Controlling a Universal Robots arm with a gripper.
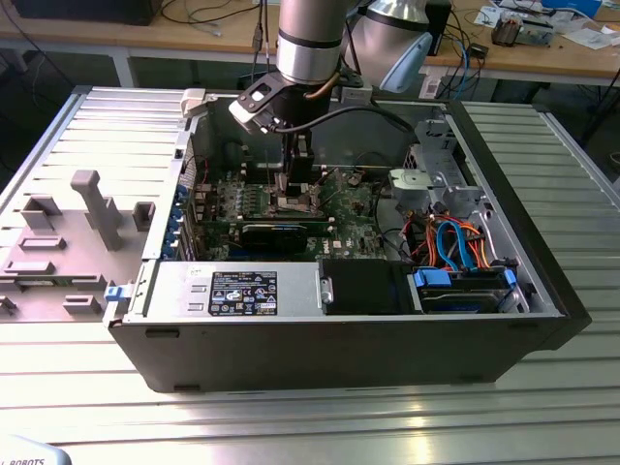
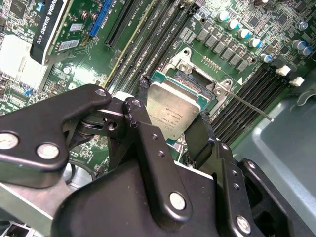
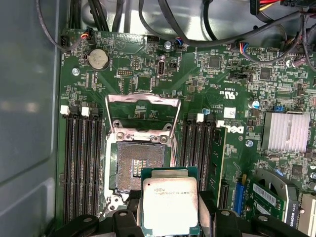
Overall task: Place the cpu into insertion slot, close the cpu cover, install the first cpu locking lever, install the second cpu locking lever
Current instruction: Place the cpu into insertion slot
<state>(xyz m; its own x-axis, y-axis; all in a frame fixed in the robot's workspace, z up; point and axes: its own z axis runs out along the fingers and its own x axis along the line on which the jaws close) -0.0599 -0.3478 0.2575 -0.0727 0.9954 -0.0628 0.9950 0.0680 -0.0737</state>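
The pincer [image 3: 170, 213] is clamped on the cpu [image 3: 170, 195]. One black fingertip [image 3: 132, 211] presses each of two opposite edges, and the chip's silver-grey top faces the cameras. In the second wrist view the pincer [image 2: 173, 112] holds the cpu [image 2: 172, 118] tilted above the insertion slot [image 2: 196, 81], hiding part of it. The first wrist view looks down on the insertion slot [image 3: 140, 165], whose contact field is bare, with the chip overlapping one edge.

The cpu cover [image 3: 143, 99] stands swung open at the slot's opposite edge. In the second wrist view one thin locking lever [image 2: 249, 107] sticks out sideways from a corner of the socket.

Two banks of long black memory slots [image 3: 84, 163] flank the socket on the green motherboard [image 3: 197, 74]. The board also carries one coin cell [image 3: 98, 58] and one finned silver heat sink [image 3: 282, 131]. One black card [image 2: 49, 29] stands past the memory slots.

In the exterior view the arm drops the pincer [image 1: 293, 189] into an open computer case [image 1: 339, 344], whose walls ring the board. Orange and blue cables [image 1: 453, 240] crowd the exterior view's right, and a grey power supply [image 1: 242, 291] sits in front. The case rests on a ribbed metal counter [image 1: 291, 421], with a grey fixture [image 1: 92, 208] at the exterior view's left.
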